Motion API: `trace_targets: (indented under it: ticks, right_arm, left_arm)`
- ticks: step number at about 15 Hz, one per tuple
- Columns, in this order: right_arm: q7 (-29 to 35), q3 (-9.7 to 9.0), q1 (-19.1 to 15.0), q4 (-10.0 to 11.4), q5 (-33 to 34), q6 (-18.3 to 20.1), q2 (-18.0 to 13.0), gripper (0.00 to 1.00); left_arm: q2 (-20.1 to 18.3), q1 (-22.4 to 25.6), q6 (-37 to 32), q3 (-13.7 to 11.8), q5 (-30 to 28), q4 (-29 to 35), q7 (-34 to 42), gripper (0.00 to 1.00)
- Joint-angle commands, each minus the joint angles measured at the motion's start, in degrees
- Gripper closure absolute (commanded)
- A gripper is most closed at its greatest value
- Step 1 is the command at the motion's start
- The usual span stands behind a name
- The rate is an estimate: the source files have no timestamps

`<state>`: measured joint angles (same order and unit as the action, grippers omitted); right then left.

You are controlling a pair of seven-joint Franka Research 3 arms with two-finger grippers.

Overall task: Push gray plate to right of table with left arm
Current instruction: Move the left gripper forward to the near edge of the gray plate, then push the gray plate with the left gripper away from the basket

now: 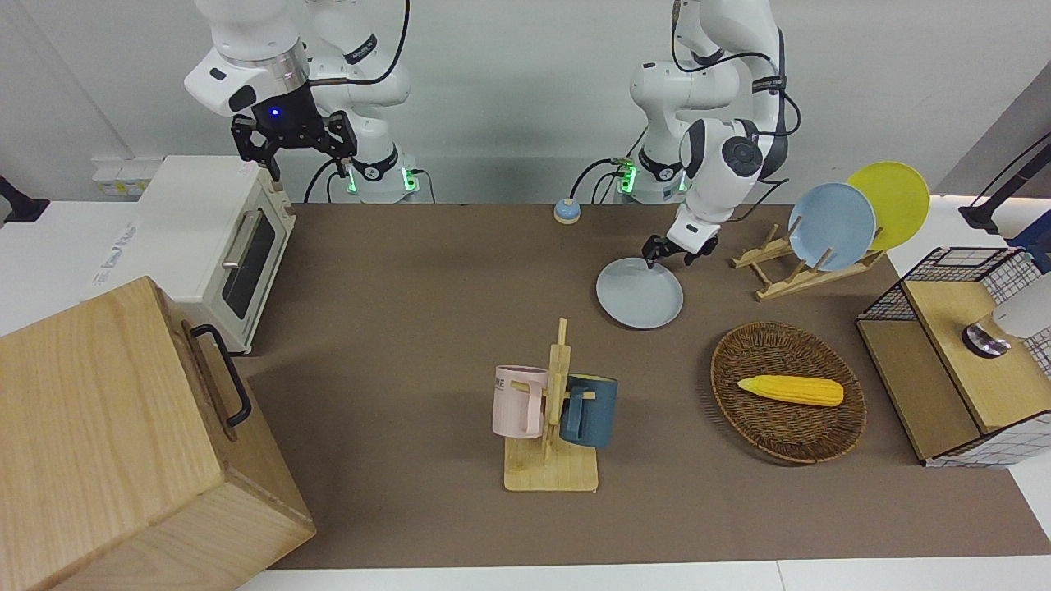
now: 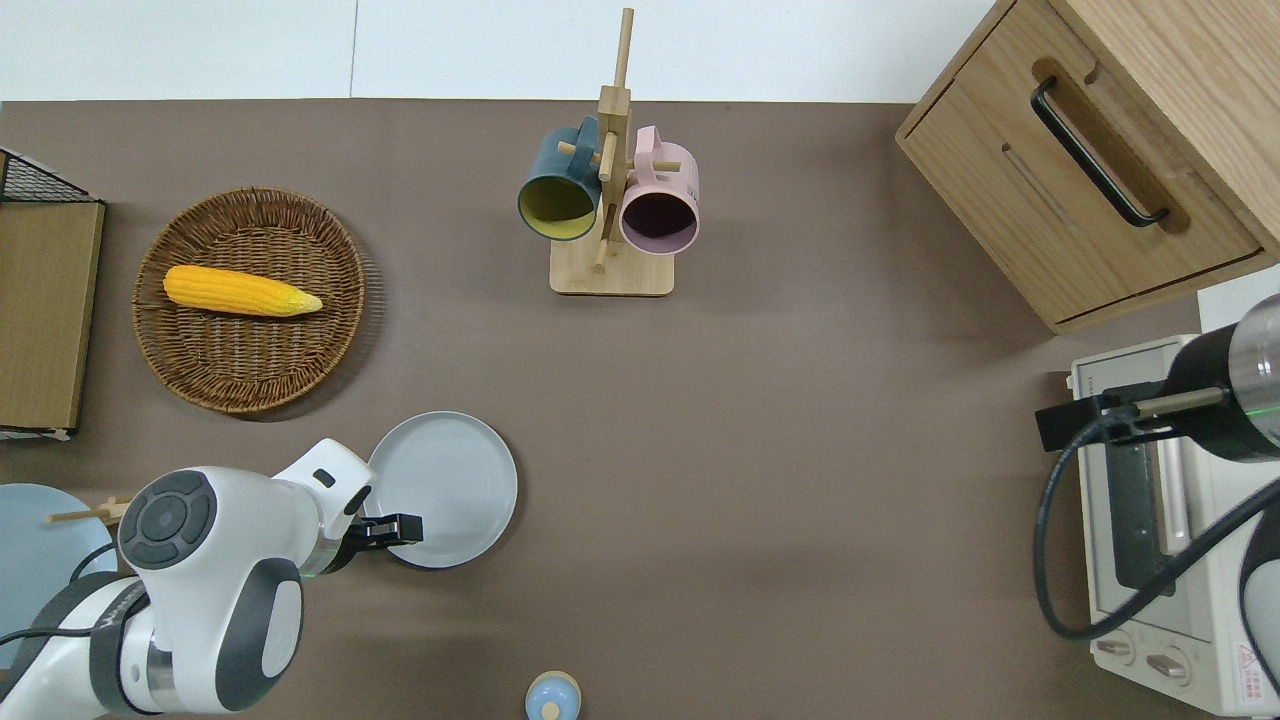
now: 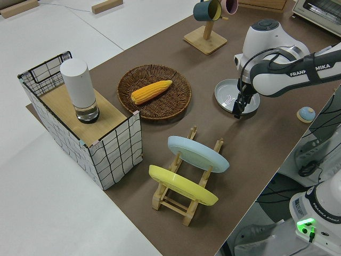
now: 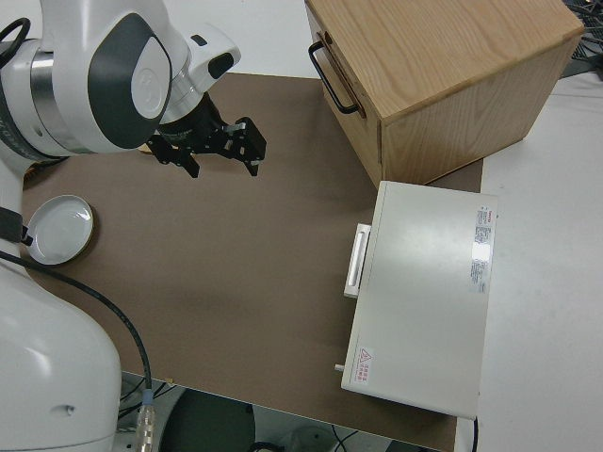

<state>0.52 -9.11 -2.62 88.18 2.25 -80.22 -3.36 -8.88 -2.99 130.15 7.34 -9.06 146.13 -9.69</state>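
The gray plate lies flat on the brown table, between the mug rack and the robots; it also shows in the overhead view, the left side view and the right side view. My left gripper is low at the plate's rim, on the part nearest the robots and toward the left arm's end of the table. It holds nothing. My right gripper is parked, open and empty.
A dish rack with a sky-blue and a yellow plate, a wicker basket with corn and a wire shelf stand toward the left arm's end. The mug rack stands mid-table. A toaster oven and a wooden cabinet stand at the right arm's end.
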Motion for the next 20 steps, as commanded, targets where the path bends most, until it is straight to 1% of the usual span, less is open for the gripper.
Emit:
trace_targets:
  ticks: [1, 3, 4, 5, 8, 13, 16, 18, 20]
  right_arm:
    - [-0.43, -0.3, -0.46, 0.23, -0.05, 0.68, -0.6, 0.005]
    - [-0.43, -0.3, -0.46, 0.23, -0.05, 0.68, -0.6, 0.005]
    - [-0.43, -0.3, -0.46, 0.23, 0.03, 0.68, -0.6, 0.005]
    - [-0.43, -0.3, -0.46, 0.23, -0.05, 0.68, -0.6, 0.005]
    - [-0.43, -0.3, -0.46, 0.23, -0.05, 0.68, -0.6, 0.005]
    - [-0.43, -0.3, -0.46, 0.23, -0.05, 0.68, -0.6, 0.005]
    - [-0.43, -0.3, -0.46, 0.23, -0.05, 0.68, -0.6, 0.005]
    - [-0.43, -0.3, -0.46, 0.23, -0.05, 0.68, -0.6, 0.005]
    - [-0.43, -0.3, -0.46, 0.23, -0.05, 0.68, -0.6, 0.005]
  left_arm:
    - [1.58, -0.17, 2.39, -0.66, -0.96, 0.48, 0.37, 0.14]
    - [2.8, -0.09, 3.44, -1.01, -0.96, 0.39, 0.46, 0.27]
    - [3.51, 0.0, 4.23, -1.19, -1.05, 0.39, 0.55, 0.36]
    - [3.69, -0.08, 4.76, -1.19, -1.14, 0.39, 0.46, 0.48]
    - [4.04, 0.0, 4.94, -1.28, -2.98, 0.04, 0.55, 0.99]
    - [4.92, -0.52, 6.26, -1.28, -5.62, -0.75, 0.46, 1.0]
    - [5.8, -1.31, 6.26, -0.23, -7.81, -1.89, -0.94, 1.0]
    - [6.06, -3.07, 6.78, 0.57, -8.52, -2.51, -4.18, 1.0]
    - [6.06, -5.52, 8.01, 0.74, -8.52, -2.6, -7.61, 1.0]
